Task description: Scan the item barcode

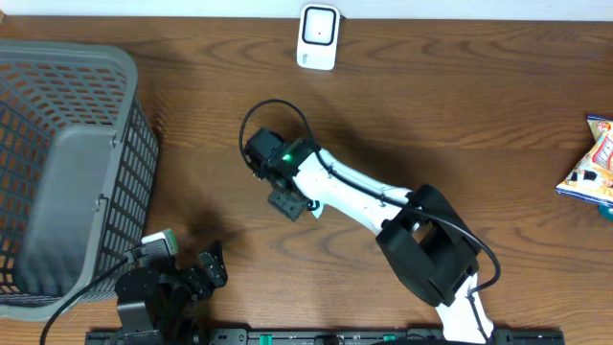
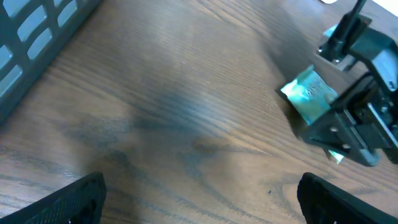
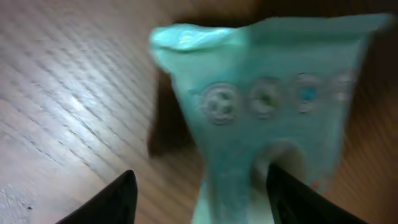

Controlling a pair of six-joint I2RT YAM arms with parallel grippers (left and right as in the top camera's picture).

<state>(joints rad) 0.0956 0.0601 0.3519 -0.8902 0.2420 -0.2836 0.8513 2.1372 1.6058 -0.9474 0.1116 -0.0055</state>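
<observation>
Two grippers, both spread. Right gripper (image 3: 198, 190): fingers parted, teal packet (image 3: 267, 106) between them, no pinch visible. Packet at overhead centre, well below scanner (image 1: 317, 36). Likely re-grip: pinch packet edge firmly, leave barcode face uncovered, present flat toward scanner. Left gripper (image 2: 199, 190) idle, lower left.

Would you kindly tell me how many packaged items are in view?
2: a teal packet at the right gripper, and a snack bag at the right edge of the table. The basket may hide more.
</observation>
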